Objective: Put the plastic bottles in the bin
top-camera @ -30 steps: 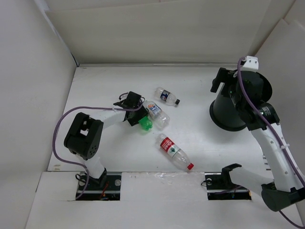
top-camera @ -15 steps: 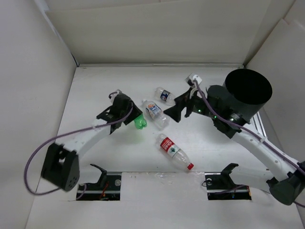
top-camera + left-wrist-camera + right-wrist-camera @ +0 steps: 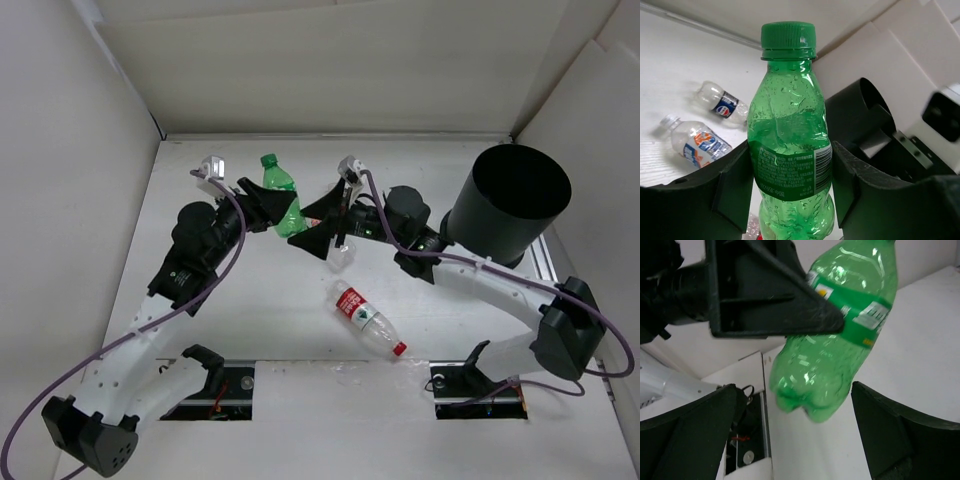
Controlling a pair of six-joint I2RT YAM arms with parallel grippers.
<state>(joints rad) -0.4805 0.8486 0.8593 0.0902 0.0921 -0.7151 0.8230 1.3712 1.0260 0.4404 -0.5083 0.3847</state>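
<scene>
My left gripper (image 3: 268, 208) is shut on the green bottle (image 3: 281, 197) and holds it upright above the table; its fingers (image 3: 735, 187) clamp the label (image 3: 790, 172). My right gripper (image 3: 322, 228) is open, its fingers on either side of the green bottle's base (image 3: 812, 390) without touching it. The red-labelled bottle (image 3: 368, 320) lies on the table in front. The dark-labelled bottle (image 3: 720, 102) and a clear blue-and-white-labelled bottle (image 3: 695, 142) lie beyond, mostly hidden under the right gripper in the top view. The black bin (image 3: 510, 205) stands at the right.
White walls (image 3: 330, 70) enclose the table at the back and both sides. The right arm (image 3: 470, 275) stretches across from the bin side to the middle. The arm bases sit in slots (image 3: 210, 385) at the near edge.
The left gripper has lifted the green bottle off the table, up and toward the back. The right arm has swung left from the bin to the bottle, jaws open.
</scene>
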